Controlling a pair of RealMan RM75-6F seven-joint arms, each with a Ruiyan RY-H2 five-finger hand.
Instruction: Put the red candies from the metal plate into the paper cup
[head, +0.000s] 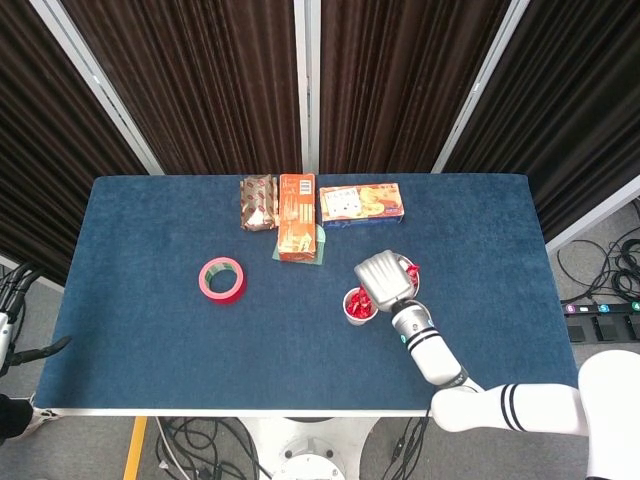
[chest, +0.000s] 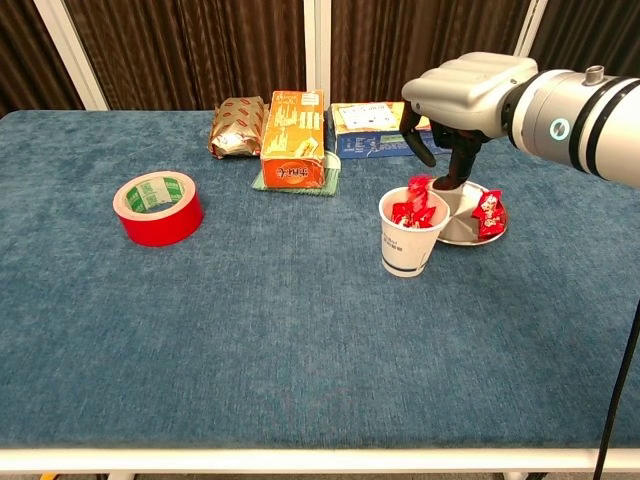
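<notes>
**Right robot hand over the cup, a red candy at its fingertips**

Your right robot hand (chest: 455, 110) hangs just above the paper cup (chest: 410, 240), palm down, fingers pointing at the cup's mouth. Its fingertips (chest: 447, 186) sit at the cup's far-right rim, and a red candy (chest: 418, 185) shows right at them, over the opening; even from the chest view, any contact is small and hard to make out, so whether they still hold it can't be told. From the head view the robot hand (head: 384, 276) covers most of the metal plate and part of the cup (head: 358, 306).

The cup stands upright on the blue counter (chest: 300, 330), right of centre, with several red candies (chest: 408, 213) already inside. The metal plate (chest: 462, 232) lies just to the cup's right and slightly farther back, nearly touching it. One red candy (chest: 488, 212) lies on the plate's right side.

Your left robot hand is visible at the left edge of the head view.

Elsewhere on the counter, a roll of red tape (chest: 157, 207) lies flat well to the left. Along the far side stand a brown snack bag (chest: 238, 126), an orange box (chest: 293, 138) resting on a green cloth (chest: 328, 178), and a long blue-and-yellow biscuit box (chest: 375, 128), partly hidden behind your right robot hand.
</notes>
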